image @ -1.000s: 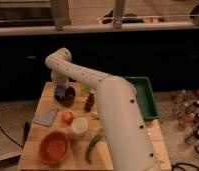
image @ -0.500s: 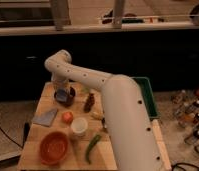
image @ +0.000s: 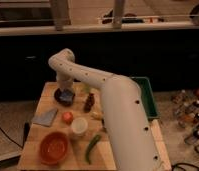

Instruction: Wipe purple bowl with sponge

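The purple bowl (image: 61, 98) sits on the far left part of the wooden table (image: 33, 150). My gripper (image: 65, 91) points straight down above it from the white arm (image: 118, 110), which bends across the table from the lower right. A small blue-grey patch at the gripper's tip, over the bowl, looks like the sponge (image: 67, 94). The gripper covers most of the bowl's inside.
A flat blue-grey cloth (image: 45, 117), an orange fruit (image: 67, 117), a white cup (image: 79, 126), an orange bowl (image: 54, 146) and a green chili (image: 92, 146) lie in front. A dark brown object (image: 88, 102) stands right of the bowl. A green tray (image: 147, 95) is at the right.
The gripper stays above the purple bowl, shifting only slightly sideways. Nothing else on the table has moved.
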